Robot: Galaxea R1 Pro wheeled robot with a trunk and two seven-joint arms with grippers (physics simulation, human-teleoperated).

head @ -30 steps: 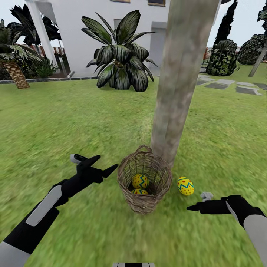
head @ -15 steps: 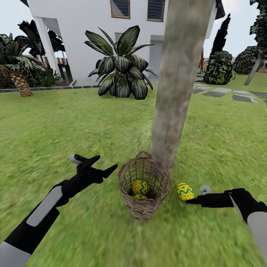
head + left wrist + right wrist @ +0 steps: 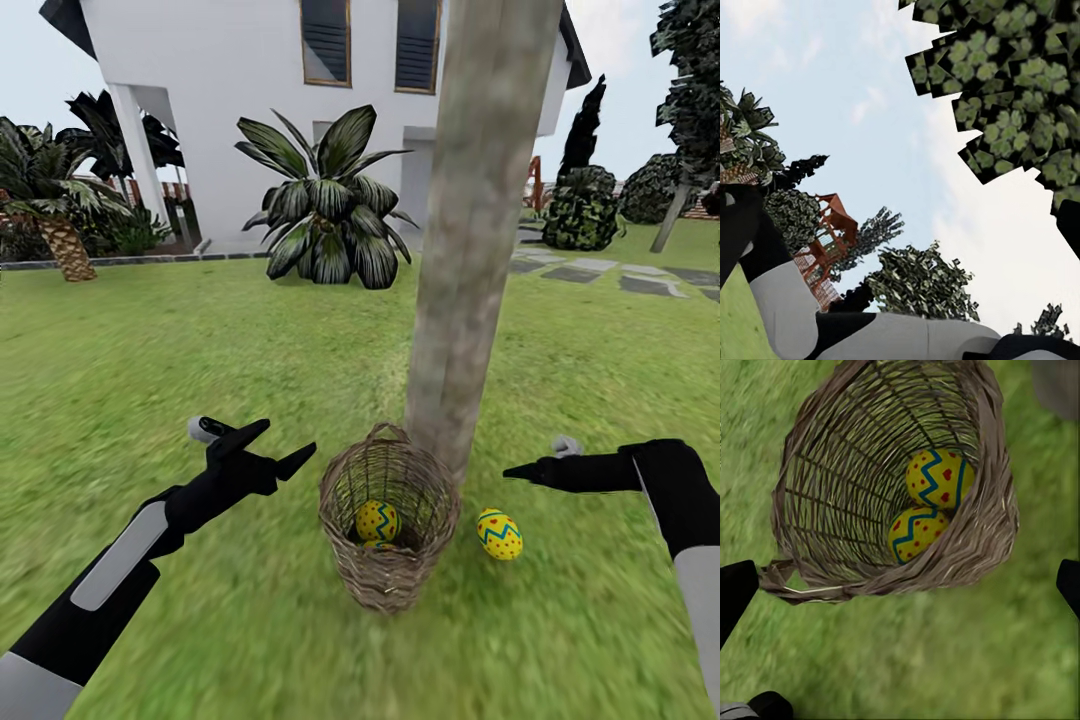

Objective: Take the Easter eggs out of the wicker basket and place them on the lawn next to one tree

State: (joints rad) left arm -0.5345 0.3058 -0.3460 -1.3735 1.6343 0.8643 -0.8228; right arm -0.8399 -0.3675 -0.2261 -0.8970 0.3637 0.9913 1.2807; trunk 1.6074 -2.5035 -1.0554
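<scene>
The wicker basket [image 3: 388, 575] stands on the lawn [image 3: 200, 360] at the foot of the tree [image 3: 470, 250]. Two Easter eggs lie in it, one [image 3: 378, 520] on top and one [image 3: 378, 545] partly hidden under it. A third egg [image 3: 499, 533] rests on the grass right of the basket, close to the trunk. My right gripper [image 3: 520, 470] hangs open above and right of that egg, holding nothing. The right wrist view looks down into the basket [image 3: 817, 457] at both eggs [image 3: 940, 476] [image 3: 916, 534], between its spread fingertips [image 3: 735, 589]. My left gripper [image 3: 287, 440] is open, left of the basket.
A white house [image 3: 240, 100] stands behind, with a broad-leaved bush [image 3: 325, 215] in front of it and a scaly-trunked palm [image 3: 60, 240] at far left. Stepping stones [image 3: 600, 275] and dark bushes [image 3: 580, 210] lie at the right. Grass stretches on all sides.
The head view has tilted up, showing more of the house. My right gripper has risen from beside the egg on the grass. The egg has stayed put; the left arm is still.
</scene>
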